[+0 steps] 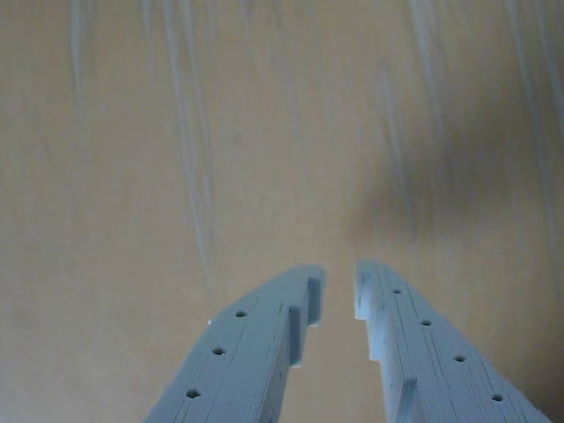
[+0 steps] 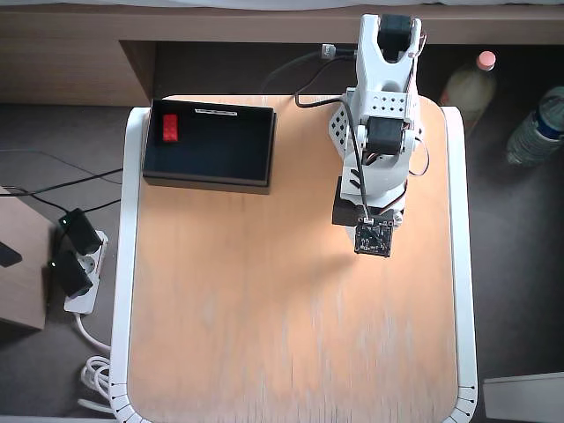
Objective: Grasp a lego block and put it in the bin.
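Observation:
In the overhead view the red lego block lies inside the black bin, in its left end near the back wall. The bin stands at the table's back left. The white arm is folded at the back right, well apart from the bin, and its wrist camera board hides the fingers from above. The wrist view shows my gripper over bare wood. Its two pale blue fingers stand a narrow gap apart with nothing between them. Neither block nor bin appears in the wrist view.
The wooden tabletop has a white rim. Off the table stand two bottles at the right and a power strip with cables at the left. A dark shelf runs behind the table.

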